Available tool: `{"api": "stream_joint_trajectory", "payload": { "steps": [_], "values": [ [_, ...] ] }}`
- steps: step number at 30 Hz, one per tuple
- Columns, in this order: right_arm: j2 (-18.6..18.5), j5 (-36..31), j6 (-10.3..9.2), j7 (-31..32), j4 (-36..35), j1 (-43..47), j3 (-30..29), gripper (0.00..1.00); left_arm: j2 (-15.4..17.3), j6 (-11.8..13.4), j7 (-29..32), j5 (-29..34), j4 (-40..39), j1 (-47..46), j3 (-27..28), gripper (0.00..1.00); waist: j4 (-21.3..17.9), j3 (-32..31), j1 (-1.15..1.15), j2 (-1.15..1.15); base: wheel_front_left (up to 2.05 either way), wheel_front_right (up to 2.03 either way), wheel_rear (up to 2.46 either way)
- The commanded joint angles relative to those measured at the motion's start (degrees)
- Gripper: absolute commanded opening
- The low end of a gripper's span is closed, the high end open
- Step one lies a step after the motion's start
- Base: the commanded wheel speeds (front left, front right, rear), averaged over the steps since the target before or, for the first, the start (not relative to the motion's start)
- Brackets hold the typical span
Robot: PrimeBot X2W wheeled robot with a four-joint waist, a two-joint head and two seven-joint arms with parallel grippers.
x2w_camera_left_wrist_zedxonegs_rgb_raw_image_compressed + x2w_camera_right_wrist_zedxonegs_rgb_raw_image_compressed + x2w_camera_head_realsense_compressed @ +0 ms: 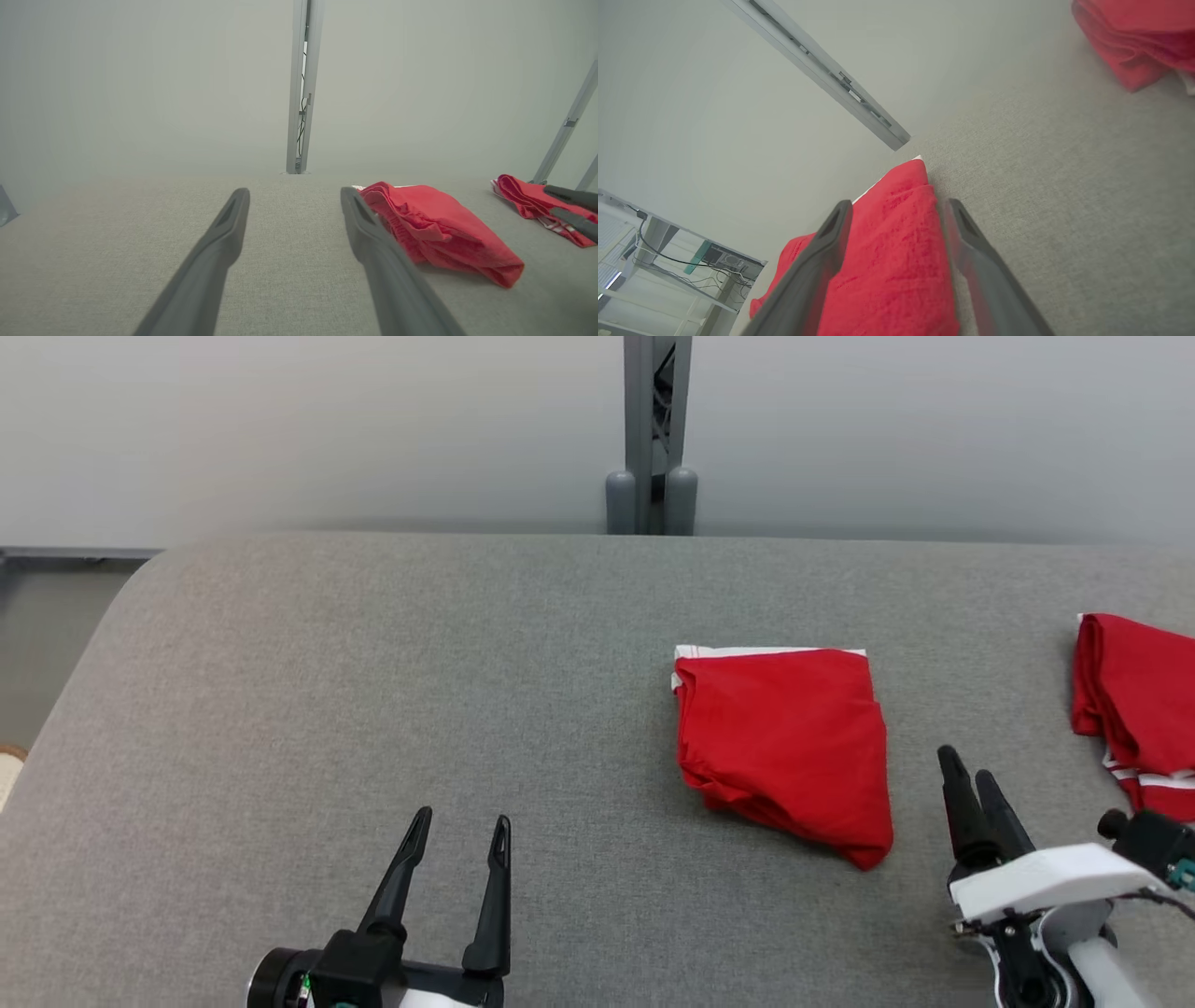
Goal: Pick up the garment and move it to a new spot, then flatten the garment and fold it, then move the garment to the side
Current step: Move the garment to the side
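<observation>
Item: folded red cloth garment with white trim, lying right of centre on grey fabric surface. Second red garment: far right edge. left gripper: jaws wide apart, empty. right gripper: just beside the folded garment, jaws apart, empty.

wide free stretch of grey table across the left and middle, folded red garment lying right of centre, second red garment at the right edge, right gripper in the strip between them, grey post behind the far edge
</observation>
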Motion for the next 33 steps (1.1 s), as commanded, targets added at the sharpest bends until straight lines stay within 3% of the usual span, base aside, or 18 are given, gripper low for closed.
{"api": "stream_joint_trajectory", "payload": {
  "steps": [1,8,14,19,20,21,22,23,24,33],
  "values": [
    [-1.1,2.4,0.0,1.1,0.7,-1.8,0.4,1.0,0.2,0.2,-0.2,0.1,-0.2,-1.2,-0.2,1.0,1.8,2.5,0.0,0.0,0.0,0.0,0.0],
    [-5.1,11.9,0.0,7.3,4.9,-8.2,4.2,1.0,0.2,0.5,-0.2,0.3,-0.4,-4.3,-1.9,1.0,4.0,7.5,0.0,0.0,0.0,0.0,0.0],
    [-8.4,13.9,0.0,9.8,8.3,-12.1,7.9,1.0,0.2,1.1,-0.2,-0.1,-0.7,-6.8,-2.9,1.0,5.2,10.8,0.0,0.0,0.0,0.0,0.0],
    [-9.1,15.4,0.06,11.2,9.4,-14.5,11.4,1.0,0.2,1.7,-0.2,-0.6,-0.8,-8.6,-3.8,1.0,5.7,13.1,0.0,0.0,0.0,0.0,0.0],
    [-9.4,15.2,0.06,10.8,9.1,-14.9,12.1,0.92,0.2,1.8,-0.2,-0.6,-0.9,-8.9,-4.0,1.0,5.7,13.5,0.0,0.0,0.0,0.0,0.0],
    [-9.6,15.0,0.06,10.5,8.8,-15.2,12.9,0.47,0.2,1.8,-0.2,-0.8,-0.9,-9.3,-4.2,1.0,5.7,13.9,0.0,0.0,0.0,0.0,0.0],
    [-9.8,14.9,0.07,10.2,8.5,-15.5,13.8,0.26,0.2,2.0,-0.2,-0.9,-0.9,-9.6,-4.4,1.0,5.6,14.3,0.0,0.0,0.0,0.0,0.0],
    [-10.2,14.7,0.07,9.7,8.3,-15.7,14.5,0.07,0.2,2.1,-0.2,-1.0,-0.8,-9.9,-4.6,1.0,5.6,14.6,0.0,0.0,0.0,0.0,0.0],
    [-10.3,15.0,0.06,9.4,8.3,-15.9,15.0,0.0,0.2,2.2,-0.2,-1.1,-0.7,-10.2,-4.7,1.0,5.5,14.8,0.0,0.0,0.0,0.0,0.0],
    [-12.4,15.1,0.04,5.1,6.6,-16.8,19.3,0.0,0.2,2.6,-0.2,-1.5,0.0,-11.3,-5.2,1.0,4.5,14.5,0.0,0.0,0.0,0.0,0.0]
  ]
}}
